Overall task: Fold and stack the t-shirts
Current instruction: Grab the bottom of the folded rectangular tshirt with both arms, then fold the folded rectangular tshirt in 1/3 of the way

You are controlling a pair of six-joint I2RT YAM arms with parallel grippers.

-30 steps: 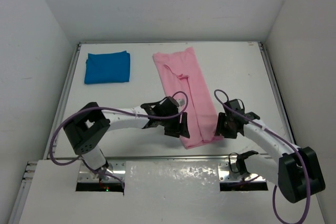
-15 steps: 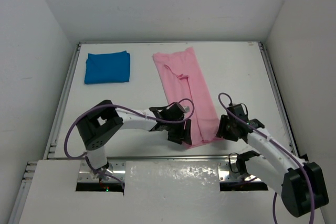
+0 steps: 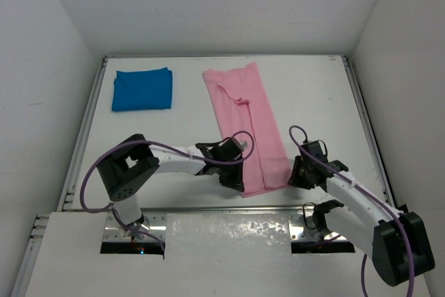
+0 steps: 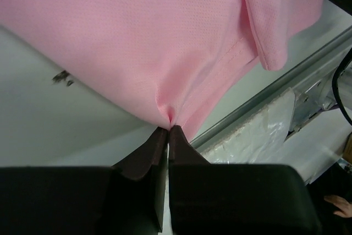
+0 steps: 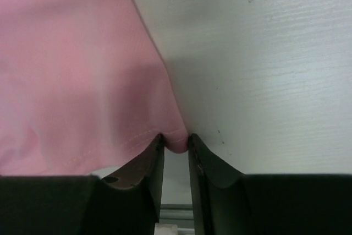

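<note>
Two t-shirts: one pink t-shirt [image 3: 247, 126], one blue t-shirt [image 3: 142, 90]. Pink is lying mid-surface as a long folded strip, long axis running far-to-near, near end leaning right. Blue is sitting folded, far left of the surface [image 3: 188, 113], well apart. Left hand [image 4: 168, 129] is pinching the pink near hem, closed tight. Right hand [image 5: 176, 138], narrow, is gripping the near right corner.

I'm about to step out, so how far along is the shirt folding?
Done: the blue t-shirt lies folded at the far left. In hand: the pink t-shirt is folded lengthwise into a strip, with the left gripper and right gripper each pinching a near corner. Left: fold it shorter, then stack the two shirts.
</note>
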